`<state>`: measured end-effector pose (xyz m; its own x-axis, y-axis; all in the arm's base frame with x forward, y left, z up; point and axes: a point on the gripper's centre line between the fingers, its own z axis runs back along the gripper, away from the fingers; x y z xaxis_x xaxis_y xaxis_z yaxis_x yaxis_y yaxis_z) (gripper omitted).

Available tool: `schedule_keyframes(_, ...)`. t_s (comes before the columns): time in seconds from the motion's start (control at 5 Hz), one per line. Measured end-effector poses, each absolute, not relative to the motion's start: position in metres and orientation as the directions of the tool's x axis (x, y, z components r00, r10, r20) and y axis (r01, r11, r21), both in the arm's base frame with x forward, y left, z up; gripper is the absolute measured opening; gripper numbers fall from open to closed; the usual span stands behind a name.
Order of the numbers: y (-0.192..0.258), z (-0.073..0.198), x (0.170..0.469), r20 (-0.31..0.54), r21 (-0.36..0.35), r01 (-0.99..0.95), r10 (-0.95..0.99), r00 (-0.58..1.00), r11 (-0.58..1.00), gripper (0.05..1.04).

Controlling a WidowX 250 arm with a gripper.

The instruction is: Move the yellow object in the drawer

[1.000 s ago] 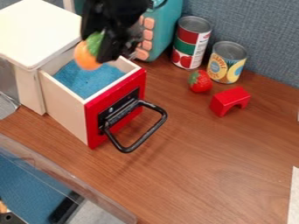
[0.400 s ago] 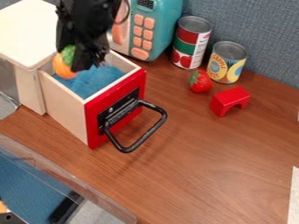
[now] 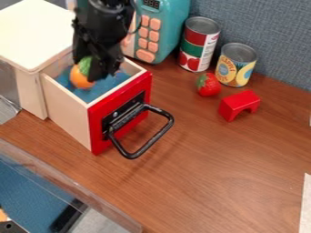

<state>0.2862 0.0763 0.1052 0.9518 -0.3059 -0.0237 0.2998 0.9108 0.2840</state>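
Tool point(image 3: 97, 70) is pinching the orange-and-green toy point(image 3: 80, 78) over the open drawer point(image 3: 67, 104) at left, lowering and release apparently remaining.

Arm point(image 3: 104, 27): looks black, with blocky, uneven outlines.
Gripper point(image 3: 98, 73): matches in black, has angular edges.
Cable point(image 3: 140, 22): runs thin and dark, curves out on the right.

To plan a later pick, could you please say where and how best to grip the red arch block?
Probably from above, pinching the red arch block by its bridge, across front and back faces: it stands upright, flat top up, opening facing the near side.
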Motion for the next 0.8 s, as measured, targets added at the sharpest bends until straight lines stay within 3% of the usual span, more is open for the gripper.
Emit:
schedule_keyframes(0.2, 0.069, 0.112, 0.287, -0.027, 0.275, 0.291, -0.295, 0.955, 0.916, 0.915)
schedule_keyframes(0.4, 0.069, 0.131, 0.282, 0.009, 0.292, 0.270, -0.285, 0.959, 0.918, 1.007)
schedule_keyframes(0.8, 0.077, 0.167, 0.267, 0.067, 0.258, 0.222, -0.246, 0.967, 0.940, 1.000)
